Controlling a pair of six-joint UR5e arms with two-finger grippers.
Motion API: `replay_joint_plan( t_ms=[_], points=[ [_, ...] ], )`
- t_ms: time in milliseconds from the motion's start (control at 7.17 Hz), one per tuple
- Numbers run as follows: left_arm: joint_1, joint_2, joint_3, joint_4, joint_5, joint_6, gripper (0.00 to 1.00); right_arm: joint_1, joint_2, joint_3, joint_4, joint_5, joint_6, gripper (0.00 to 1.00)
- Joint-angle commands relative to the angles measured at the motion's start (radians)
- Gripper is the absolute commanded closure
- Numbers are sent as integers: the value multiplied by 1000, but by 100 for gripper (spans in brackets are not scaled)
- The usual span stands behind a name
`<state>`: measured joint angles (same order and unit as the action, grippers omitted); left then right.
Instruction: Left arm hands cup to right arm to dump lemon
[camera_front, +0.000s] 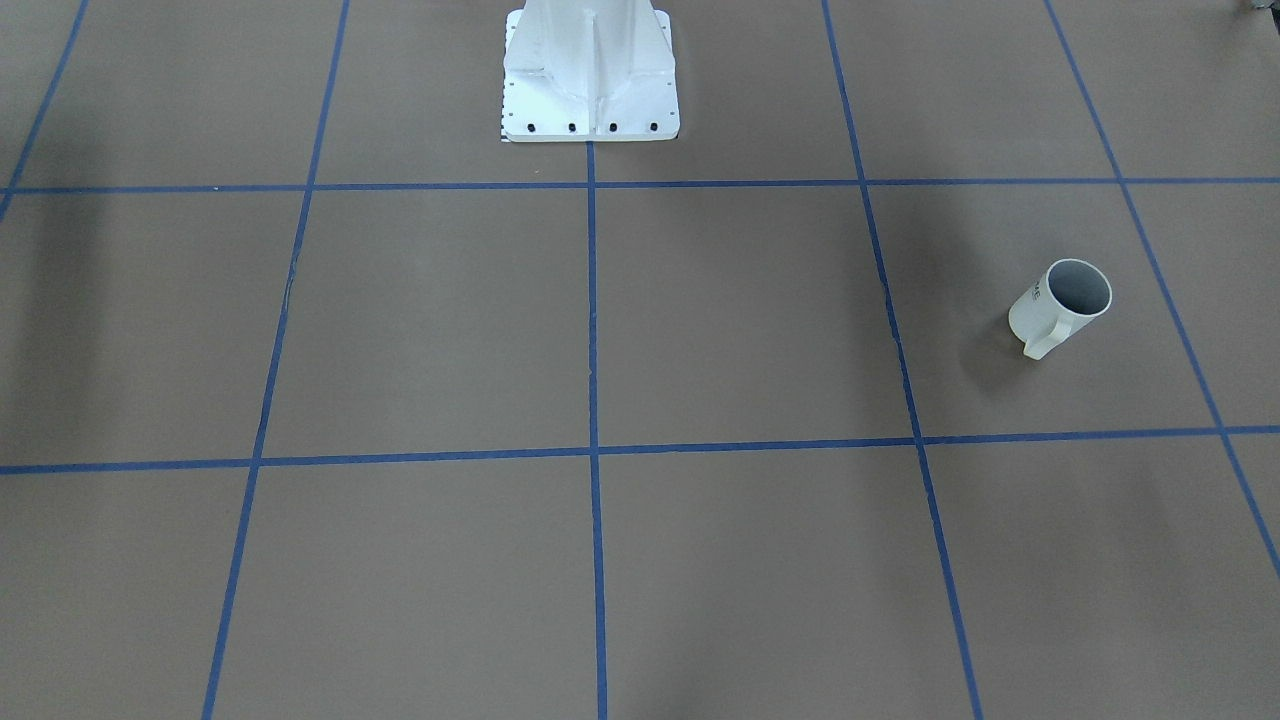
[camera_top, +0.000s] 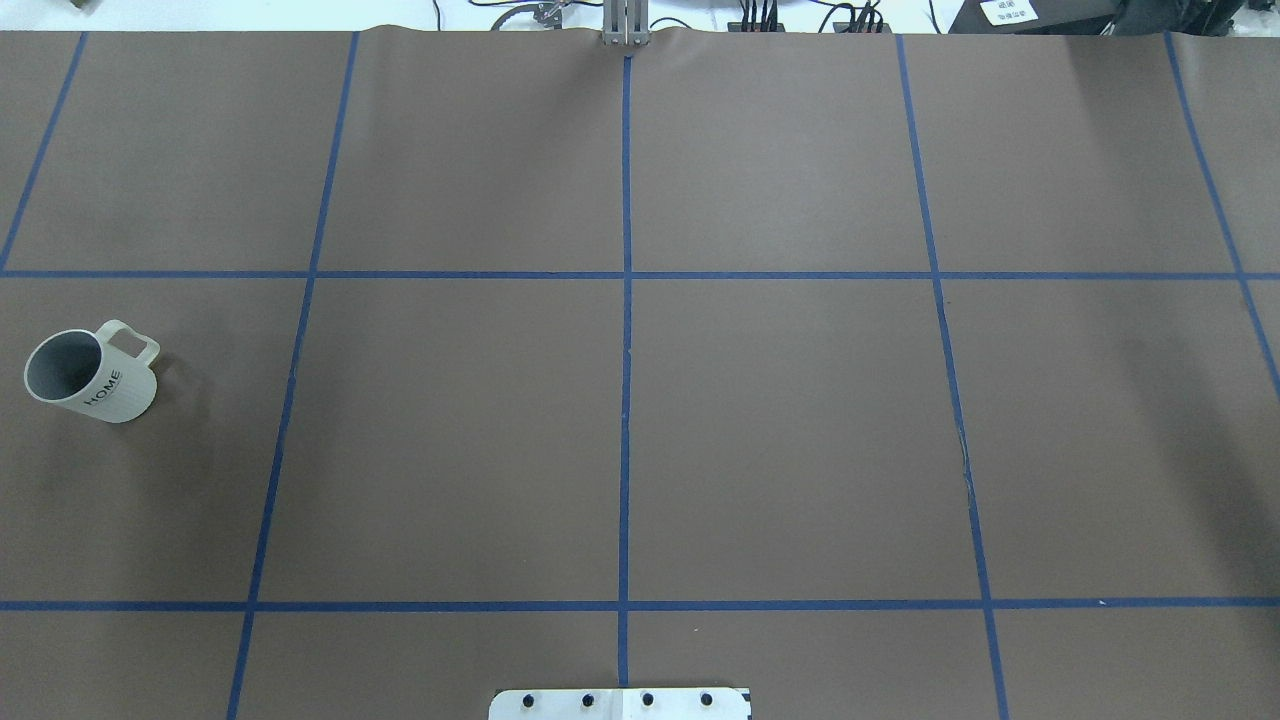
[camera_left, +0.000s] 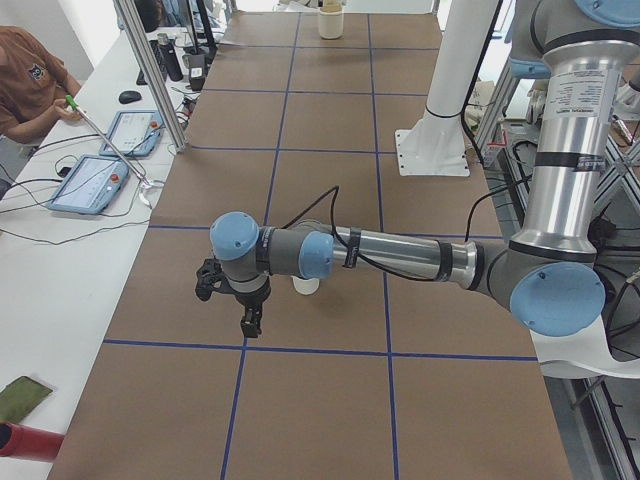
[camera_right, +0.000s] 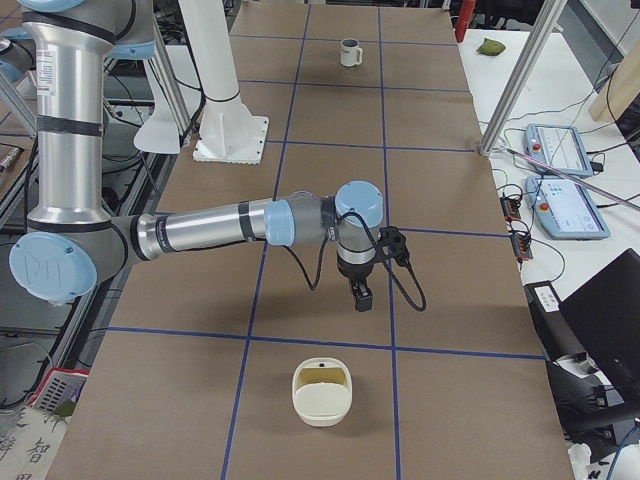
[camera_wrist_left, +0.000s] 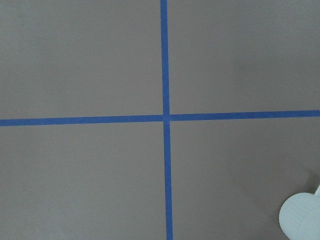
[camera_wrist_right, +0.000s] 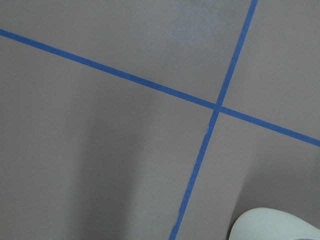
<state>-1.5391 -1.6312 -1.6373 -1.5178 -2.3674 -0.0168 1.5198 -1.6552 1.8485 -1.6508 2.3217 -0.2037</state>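
The cup (camera_top: 90, 375), a white ribbed mug with a grey inside and black lettering, stands upright at the table's left end; it also shows in the front-facing view (camera_front: 1060, 300) and far off in the exterior right view (camera_right: 350, 52). No lemon shows inside it. My left gripper (camera_left: 250, 322) hangs over the table close beside the cup (camera_left: 306, 286); I cannot tell if it is open. A white ribbed edge (camera_wrist_left: 302, 217) shows in the left wrist view. My right gripper (camera_right: 360, 296) hangs over the table's right part; I cannot tell its state.
A white bowl-like container (camera_right: 322, 393) stands near the right end, below the right gripper, its rim in the right wrist view (camera_wrist_right: 275, 225). The white pedestal base (camera_front: 590, 80) stands at the robot's side. An operator (camera_left: 25, 85) and tablets (camera_left: 90, 185) are at a side desk.
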Motion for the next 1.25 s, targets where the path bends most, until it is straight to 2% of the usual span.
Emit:
replay_joint_plan(
  t_ms=[0,418,836,1115],
  points=[
    [1,80,-108,-4,2,3,0,-1,-3,-3,2,1,-2,0],
    [4,80,-98,-4,59,11,0,-9,-8,-14,-1,5,13,0],
    [4,80,-90,-5,57,50,0,-9,-8,-14,-1,4,17,0],
    [4,76,-33,-1,42,55,0,-10,-3,-15,0,2,50,0]
  ],
)
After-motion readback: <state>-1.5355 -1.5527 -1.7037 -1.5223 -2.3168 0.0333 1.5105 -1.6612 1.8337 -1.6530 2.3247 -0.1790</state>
